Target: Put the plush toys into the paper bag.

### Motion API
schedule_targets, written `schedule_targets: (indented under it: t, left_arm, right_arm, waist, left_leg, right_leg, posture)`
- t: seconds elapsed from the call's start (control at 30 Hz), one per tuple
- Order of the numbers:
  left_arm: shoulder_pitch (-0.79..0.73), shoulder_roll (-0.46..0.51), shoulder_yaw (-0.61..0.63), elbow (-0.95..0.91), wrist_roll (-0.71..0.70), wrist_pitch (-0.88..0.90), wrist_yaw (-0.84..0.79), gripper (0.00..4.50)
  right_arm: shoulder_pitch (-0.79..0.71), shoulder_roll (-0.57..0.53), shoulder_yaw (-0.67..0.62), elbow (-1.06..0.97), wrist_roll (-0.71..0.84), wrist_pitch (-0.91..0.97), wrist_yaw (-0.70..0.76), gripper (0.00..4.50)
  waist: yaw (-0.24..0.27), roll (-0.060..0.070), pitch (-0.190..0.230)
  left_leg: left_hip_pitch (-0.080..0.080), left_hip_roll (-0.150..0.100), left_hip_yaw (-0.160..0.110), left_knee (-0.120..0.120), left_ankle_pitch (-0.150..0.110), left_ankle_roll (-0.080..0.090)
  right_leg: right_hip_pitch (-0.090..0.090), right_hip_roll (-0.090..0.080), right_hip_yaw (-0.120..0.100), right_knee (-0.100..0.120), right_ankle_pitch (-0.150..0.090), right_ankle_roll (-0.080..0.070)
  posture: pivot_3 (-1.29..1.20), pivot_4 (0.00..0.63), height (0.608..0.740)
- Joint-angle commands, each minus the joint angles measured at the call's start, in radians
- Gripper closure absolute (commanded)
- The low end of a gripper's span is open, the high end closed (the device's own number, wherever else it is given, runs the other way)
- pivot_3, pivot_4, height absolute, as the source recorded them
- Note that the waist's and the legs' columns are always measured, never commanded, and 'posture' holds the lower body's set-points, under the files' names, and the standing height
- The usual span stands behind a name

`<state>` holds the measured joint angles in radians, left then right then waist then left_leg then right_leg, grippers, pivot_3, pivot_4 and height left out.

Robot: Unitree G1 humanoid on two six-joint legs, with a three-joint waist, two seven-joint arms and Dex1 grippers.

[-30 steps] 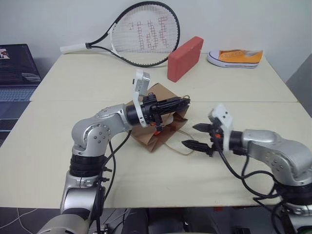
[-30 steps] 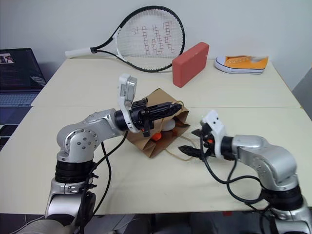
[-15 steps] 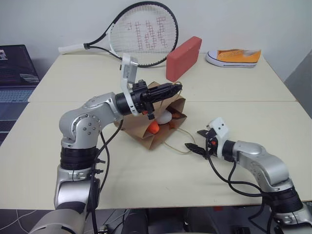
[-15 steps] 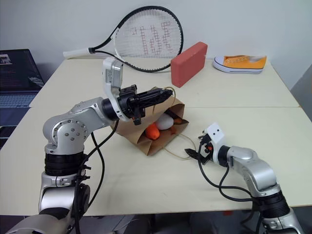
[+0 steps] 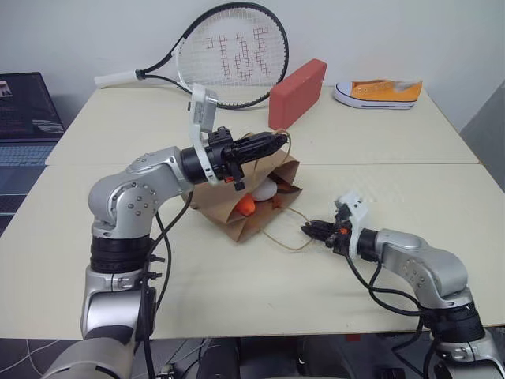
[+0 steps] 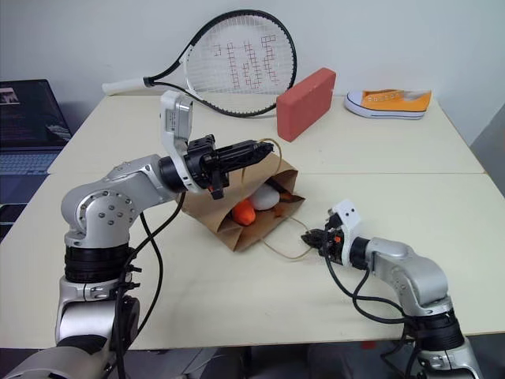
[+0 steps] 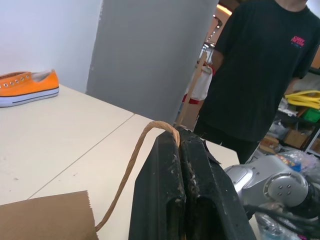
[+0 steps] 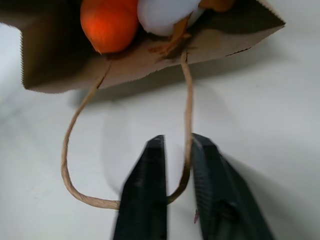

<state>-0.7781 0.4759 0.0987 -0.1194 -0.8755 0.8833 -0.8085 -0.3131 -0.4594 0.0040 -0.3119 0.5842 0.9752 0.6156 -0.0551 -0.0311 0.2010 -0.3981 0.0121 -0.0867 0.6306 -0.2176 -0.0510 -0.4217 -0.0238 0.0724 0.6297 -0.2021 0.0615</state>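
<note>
Left eye view: the bag (image 5: 237, 207) lies on the table (image 5: 95, 229) with carrot (image 5: 247, 206) and egg (image 5: 264, 190) in its mouth, the left gripper (image 5: 278, 140) clenched on its upper handle (image 7: 131, 170), the right gripper (image 5: 306, 230) closing on the lower handle (image 8: 186, 125).

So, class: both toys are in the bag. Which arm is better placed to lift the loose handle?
Right: its tool already straddles the lower handle lying on the table; the left tool holds the upper one.

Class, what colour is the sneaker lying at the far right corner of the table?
The sneaker is orange with a white sole, clearest in the right eye view.
</note>
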Motion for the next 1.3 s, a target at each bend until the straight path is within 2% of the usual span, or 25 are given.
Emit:
schedule_targets:
  t: [0.03, 0.2, 0.33, 0.53, 0.73, 1.0, 1.03, 1.1, 1.13, 1.3]
  left_arm:
    - [-0.039, 0.038, 0.026, -0.009, 0.006, -0.020, -0.023, 4.50]
    - [-0.100, 0.086, 0.036, 0.048, 0.026, -0.032, -0.051, 4.50]
    - [-0.140, 0.100, 0.033, 0.082, 0.040, -0.033, -0.060, 4.50]
    - [-0.183, 0.106, 0.008, 0.142, 0.076, -0.026, -0.081, 4.50]
    - [-0.222, 0.057, -0.034, 0.229, 0.136, -0.047, -0.082, 4.50]
    - [-0.275, -0.033, -0.052, 0.373, 0.238, -0.128, -0.063, 4.50]
    - [-0.280, -0.035, -0.053, 0.386, 0.247, -0.139, -0.074, 4.50]
    - [-0.290, -0.035, -0.054, 0.409, 0.268, -0.162, -0.084, 4.09]
    - [-0.296, -0.031, -0.052, 0.416, 0.270, -0.167, -0.096, 3.90]
    - [-0.300, 0.013, -0.034, 0.403, 0.279, -0.182, -0.148, 2.44]
  right_arm:
    - [-0.052, -0.002, -0.108, -0.085, 0.135, 0.097, -0.012, 4.44]
    - [-0.183, -0.004, -0.286, -0.115, 0.363, 0.251, -0.086, 4.44]
    - [-0.315, -0.053, -0.412, -0.079, 0.543, 0.369, -0.180, 4.44]
    - [-0.452, -0.156, -0.487, 0.043, 0.738, 0.465, -0.324, 4.44]
    - [-0.485, -0.209, -0.443, 0.132, 0.762, 0.469, -0.393, 4.44]
    - [-0.509, -0.149, -0.388, 0.189, 0.693, 0.399, -0.481, 4.44]
    - [-0.515, -0.143, -0.385, 0.196, 0.678, 0.385, -0.491, 4.28]
    - [-0.522, -0.139, -0.381, 0.201, 0.665, 0.370, -0.491, 3.89]
    - [-0.527, -0.137, -0.381, 0.202, 0.663, 0.365, -0.491, 3.53]
    - [-0.557, -0.144, -0.398, 0.200, 0.680, 0.357, -0.483, 1.88]
  waist:
    - [-0.001, 0.000, 0.000]
    - [0.000, 0.000, 0.000]
    - [0.001, 0.000, 0.000]
    - [0.003, 0.000, 0.000]
    - [0.002, 0.000, 0.000]
    - [0.000, 0.000, 0.000]
    - [0.000, 0.000, 0.000]
    - [-0.001, 0.000, 0.000]
    - [-0.001, 0.000, 0.000]
    - [-0.001, 0.001, 0.000]
  left_leg:
    - [0.000, 0.000, 0.000, 0.000, 0.000, 0.000]
    - [0.000, 0.000, 0.000, 0.000, 0.000, 0.000]
    - [-0.001, 0.000, 0.000, 0.000, 0.000, 0.000]
    - [-0.001, 0.000, 0.000, -0.001, 0.000, 0.000]
    - [-0.001, 0.000, 0.000, -0.001, 0.000, 0.000]
    - [-0.002, 0.000, 0.000, -0.001, 0.000, 0.000]
    - [-0.002, 0.000, 0.000, -0.001, 0.000, 0.000]
    - [-0.002, 0.000, 0.000, -0.001, 0.000, 0.000]
    - [-0.002, 0.000, 0.000, -0.001, 0.000, 0.000]
    - [-0.003, 0.000, 0.000, -0.001, 0.000, 0.000]
  right_leg:
    - [0.000, 0.000, 0.000, 0.000, 0.000, 0.000]
    - [0.000, 0.000, 0.000, 0.000, 0.000, 0.000]
    - [0.000, 0.000, 0.000, 0.000, 0.000, -0.001]
    - [0.000, 0.000, 0.000, 0.000, -0.001, -0.001]
    - [0.000, 0.000, 0.000, 0.000, -0.001, -0.001]
    - [-0.001, 0.000, 0.000, 0.000, 0.003, 0.004]
    - [-0.001, 0.000, 0.000, 0.000, 0.003, 0.004]
    - [-0.001, 0.000, 0.000, 0.000, 0.003, 0.004]
    - [-0.002, 0.000, 0.000, 0.000, 0.003, 0.004]
    - [-0.002, 0.000, 0.000, 0.000, 0.003, 0.005]
  posture:
    - [0.00, 0.150, 0.740]
    - [0.00, 0.150, 0.740]
    - [0.00, 0.150, 0.740]
    - [0.00, 0.150, 0.740]
    - [0.00, 0.150, 0.740]
    - [0.00, 0.150, 0.740]
    - [0.00, 0.150, 0.740]
    - [0.00, 0.150, 0.740]
    - [0.00, 0.150, 0.740]
    - [0.00, 0.150, 0.740]
